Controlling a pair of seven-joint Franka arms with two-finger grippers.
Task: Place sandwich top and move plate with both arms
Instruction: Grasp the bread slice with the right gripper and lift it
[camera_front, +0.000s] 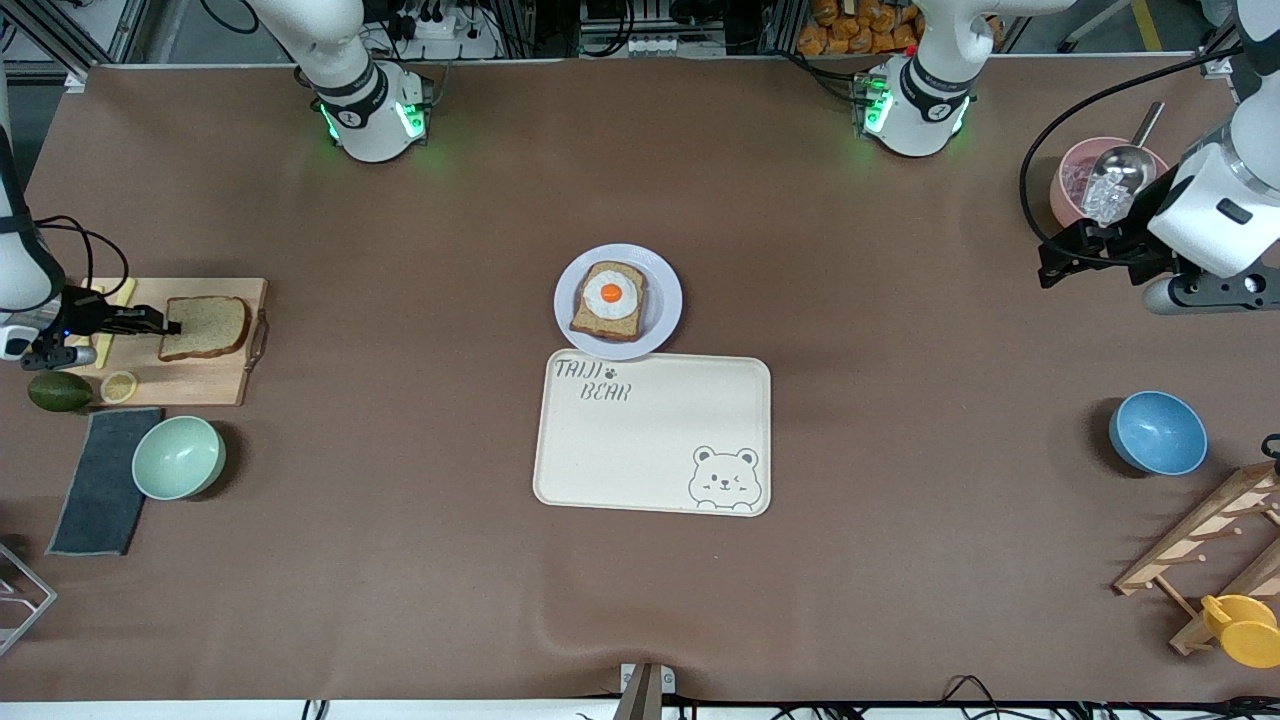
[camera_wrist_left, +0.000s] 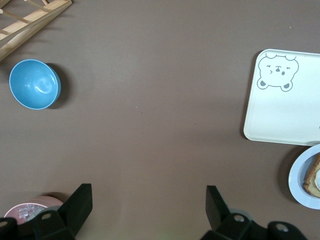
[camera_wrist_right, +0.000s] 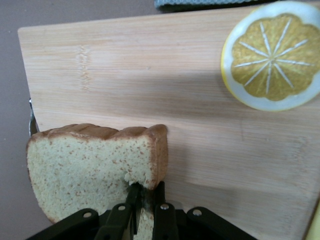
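Observation:
The sandwich top (camera_front: 204, 326) is a plain wholemeal slice over the wooden cutting board (camera_front: 200, 385) at the right arm's end of the table. My right gripper (camera_front: 170, 326) is shut on the slice's edge; in the right wrist view the fingers (camera_wrist_right: 162, 200) pinch the crust of the slice (camera_wrist_right: 90, 170), which is tilted up off the board (camera_wrist_right: 200, 100). The plate (camera_front: 664, 300) sits mid-table with an egg-topped bread slice (camera_front: 609, 299) on it. My left gripper (camera_front: 1050, 265) is open and empty, waiting above the table near a pink cup; its fingers (camera_wrist_left: 80, 202) show wide apart.
A cream bear tray (camera_front: 653, 433) lies just nearer the camera than the plate. A lemon slice (camera_front: 119, 386), avocado (camera_front: 59, 391), green bowl (camera_front: 178, 457) and dark cloth (camera_front: 100, 480) lie by the board. A pink cup with scoop (camera_front: 1105, 180), blue bowl (camera_front: 1157, 432) and wooden rack (camera_front: 1210, 545) are at the left arm's end.

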